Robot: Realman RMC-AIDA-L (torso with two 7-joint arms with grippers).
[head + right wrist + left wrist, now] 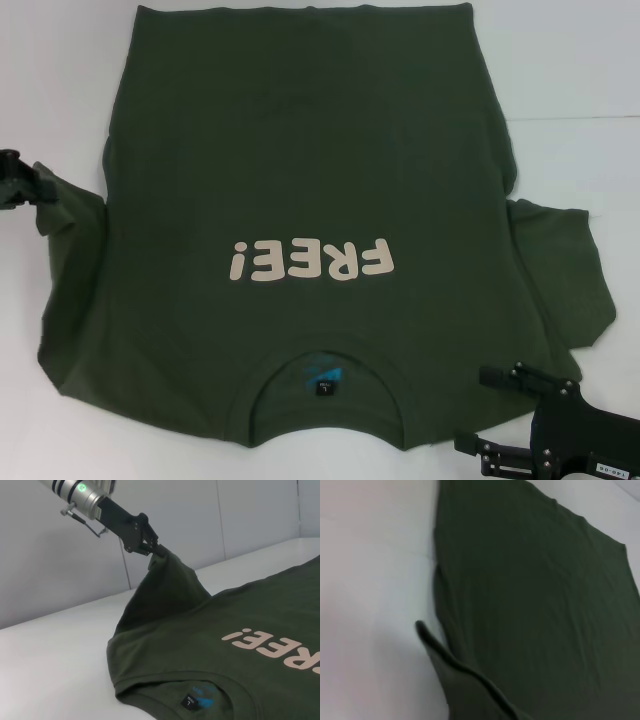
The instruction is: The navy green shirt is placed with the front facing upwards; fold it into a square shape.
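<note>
Nearest the head camera, collar end of the navy green shirt (300, 200), spread front-up across the white bench (580, 100), hem at the far side. Dark olive cloth, cream "FREE!" print (312, 262) reading upside down from the head view, round collar (325, 385) with a small blue neck label (325, 380) inside. Right sleeve lying flat on the bench; left sleeve (165, 587) lifted off the bench into a peak. Left hand (150, 548) seen in the right wrist view as clamped on the tip of that sleeve, raised above the bench; at the head view's left edge also seen pinching the cloth. Left wrist view giving just the plain lower body of the shirt and a raised fold of sleeve, no print. Right hand (490, 410) hovering by the collar's right shoulder, fingers apart, holding nothing.
</note>
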